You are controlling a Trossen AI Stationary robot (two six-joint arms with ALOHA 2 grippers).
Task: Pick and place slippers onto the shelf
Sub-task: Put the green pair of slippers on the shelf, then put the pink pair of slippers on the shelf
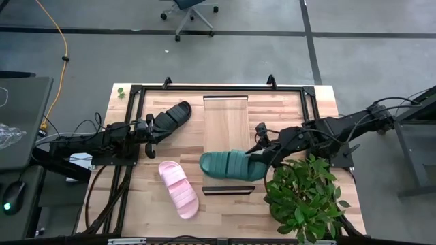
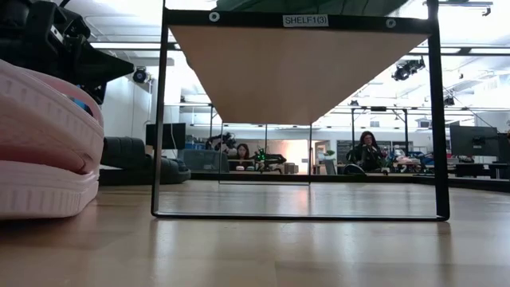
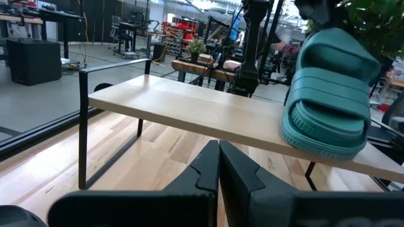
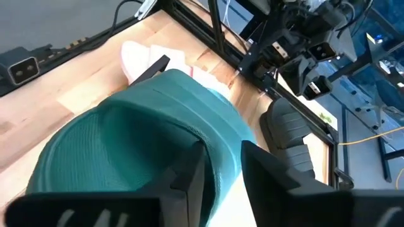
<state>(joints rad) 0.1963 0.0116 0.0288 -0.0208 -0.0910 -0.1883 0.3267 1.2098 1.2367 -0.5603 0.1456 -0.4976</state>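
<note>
The teal green slipper (image 1: pixel 228 165) lies across the near end of the light wood shelf (image 1: pixel 225 122), and my right gripper (image 1: pixel 261 155) is opening on its right end. In the left wrist view the slipper (image 3: pixel 328 94) sits tilted on the board (image 3: pixel 189 104). The pale pink slipper (image 1: pixel 178 188) lies sole down on the tabletop, left of the shelf's near end. The black slipper (image 1: pixel 170 116) lies on the tabletop left of the shelf. My left gripper (image 1: pixel 151 133) is shut and empty just beside it. My right gripper is letting go of the teal slipper's side wall (image 4: pixel 224 154) near its right end, one finger (image 4: pixel 189 173) over the footbed side and the other (image 4: pixel 268 176) outside. The fingers come from the table's right, slanting down. The slipper sits tilted, its lower edge (image 3: pixel 315 148) on the shelf board.
A potted green plant (image 1: pixel 303 197) stands at the table's near right, close under my right arm. The shelf's dark frame (image 2: pixel 159 119) stands on the tabletop. Beyond the table are desks, seated people (image 2: pixel 366 151) and an office chair (image 1: pixel 191 13).
</note>
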